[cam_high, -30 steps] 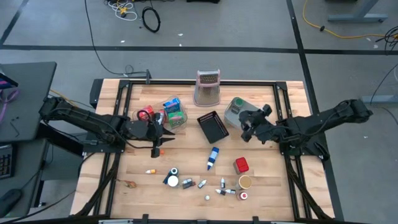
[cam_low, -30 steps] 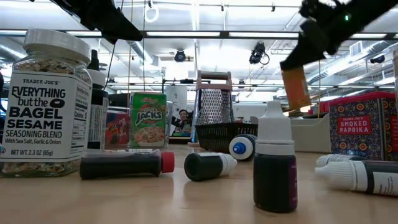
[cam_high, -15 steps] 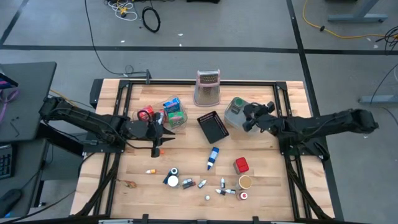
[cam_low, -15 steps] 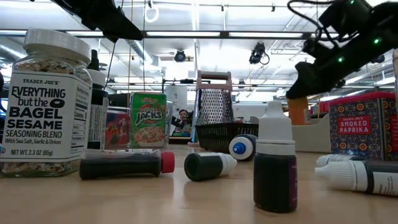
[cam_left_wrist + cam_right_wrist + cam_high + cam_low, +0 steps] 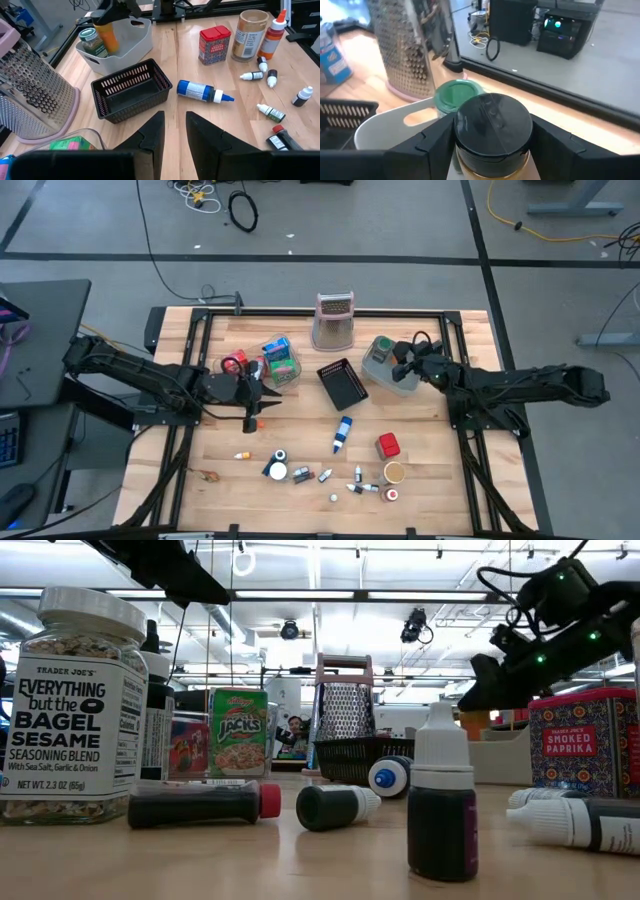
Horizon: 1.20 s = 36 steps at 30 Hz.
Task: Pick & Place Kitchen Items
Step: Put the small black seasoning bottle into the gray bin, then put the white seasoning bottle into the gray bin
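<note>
My right gripper [image 5: 490,150] is clamped on a black-capped orange bottle [image 5: 107,35], held over the grey bin [image 5: 385,370]; its label is hidden from me. A green-lidded jar [image 5: 457,94] already sits inside. My left gripper [image 5: 172,135] hangs slightly parted, holding nothing, near the black mesh basket [image 5: 131,90].

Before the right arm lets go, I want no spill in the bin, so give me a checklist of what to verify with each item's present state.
1. Right gripper gripping the orange jar with the black lid: ok.
2. Jar positioned over the grey bin: ok.
3. Jar lowered to the bin floor: cannot tell.
4. Room beside the green-lidded jar already in the bin: cannot tell, they sit close.
5. Left gripper away from the bin, waiting near the clear tray: ok.
</note>
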Motion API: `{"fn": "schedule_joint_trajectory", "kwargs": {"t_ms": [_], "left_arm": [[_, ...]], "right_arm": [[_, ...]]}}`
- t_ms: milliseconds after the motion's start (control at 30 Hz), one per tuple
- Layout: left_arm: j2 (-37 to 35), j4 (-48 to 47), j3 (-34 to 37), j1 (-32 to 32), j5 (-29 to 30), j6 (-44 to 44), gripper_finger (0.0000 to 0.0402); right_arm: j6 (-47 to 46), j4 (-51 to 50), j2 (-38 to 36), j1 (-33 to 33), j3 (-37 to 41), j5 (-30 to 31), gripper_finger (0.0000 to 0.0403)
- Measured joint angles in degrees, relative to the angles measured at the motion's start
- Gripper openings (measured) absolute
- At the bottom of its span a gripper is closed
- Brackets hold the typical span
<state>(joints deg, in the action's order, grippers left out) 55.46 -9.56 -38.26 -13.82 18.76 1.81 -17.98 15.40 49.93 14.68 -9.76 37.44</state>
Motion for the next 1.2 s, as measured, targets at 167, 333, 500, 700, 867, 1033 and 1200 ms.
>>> {"fn": "schedule_joint_trajectory", "kwargs": {"t_ms": [167,333,500,700,867,1033,1200], "left_arm": [[0.0,-0.01,0.0,0.0,0.0,-0.14,0.0088],[0.01,-0.02,0.0,-0.01,0.0,-0.15,0.0088],[0.0,0.0,0.0,0.0,-0.02,-0.14,0.0088],[0.01,-0.02,0.0,0.0,-0.02,-0.14,0.0088],[0.0,-0.02,0.0,0.0,-0.02,0.13,0.0088],[0.0,-0.02,0.0,-0.01,-0.04,0.48,0.0088],[0.0,0.0,0.0,0.0,-0.07,0.78,0.0088]], "right_arm": [[-0.4,5.13,0.0,1.65,2.57,-0.56,0.0233],[-1.11,7.07,0.04,3.11,4.37,-2.4,0.0244],[-1.31,7.66,0.77,3.54,4.7,-3.22,0.0267],[3.3,11.2,1.05,3.52,4.7,-3.88,0.0299],[7.02,19.18,1.05,3.52,4.7,-7.85,0.0308],[6.49,27.33,1.01,3.04,4.7,-20.77,0.03],[5.79,27.97,1.03,-1.41,3.62,-28.72,0.0289]]}}
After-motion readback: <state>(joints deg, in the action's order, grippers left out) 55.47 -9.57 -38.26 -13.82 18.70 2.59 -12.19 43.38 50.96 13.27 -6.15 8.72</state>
